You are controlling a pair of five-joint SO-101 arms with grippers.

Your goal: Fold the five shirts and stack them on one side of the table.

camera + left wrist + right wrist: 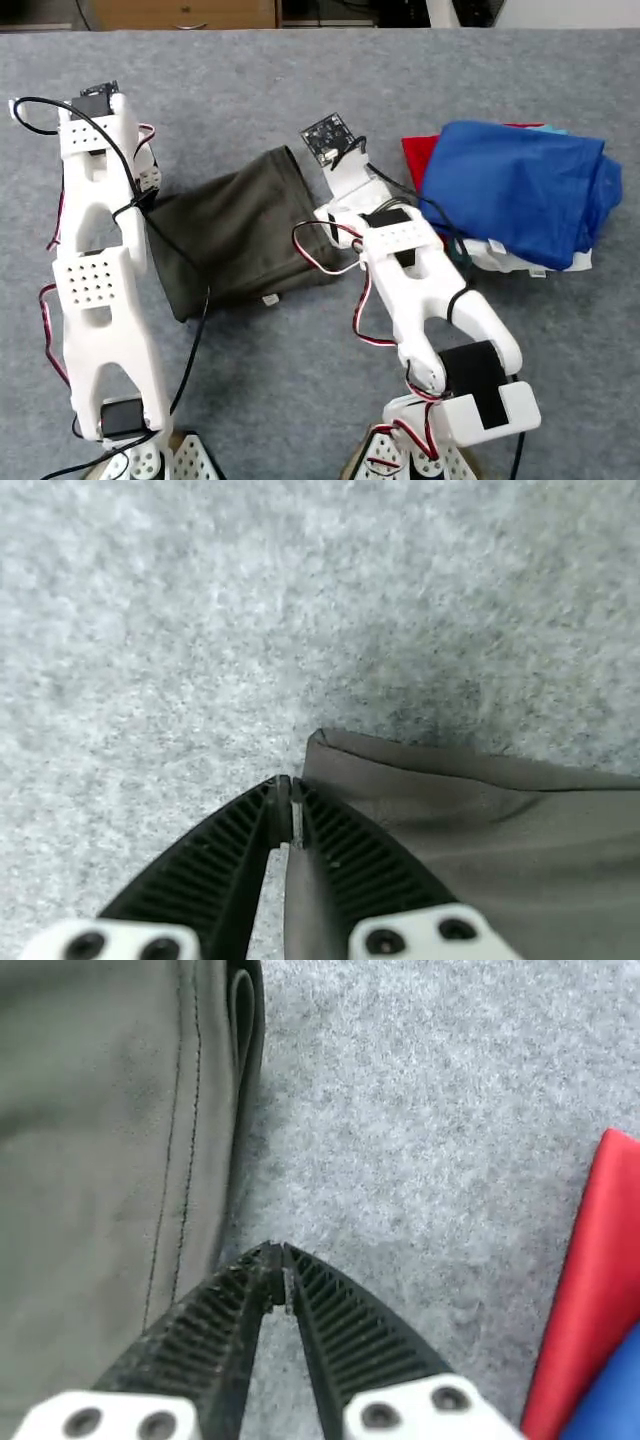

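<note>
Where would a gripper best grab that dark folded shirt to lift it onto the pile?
Grip the dark shirt at its thick folded edge facing the pile, coming in low from that side. It lies flat, so only an edge gives fingers something to pinch, and there the layers are doubled together. The left gripper is shut on nothing, beside the opposite edge.

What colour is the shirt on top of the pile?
The top shirt is blue, clearest in the high view.

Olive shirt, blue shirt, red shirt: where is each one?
olive shirt (pixel 240 235), high view, middle of the folded cloth.
blue shirt (pixel 515 185), high view, top face.
red shirt (pixel 595 1280), right wrist view, folded edge.
</note>
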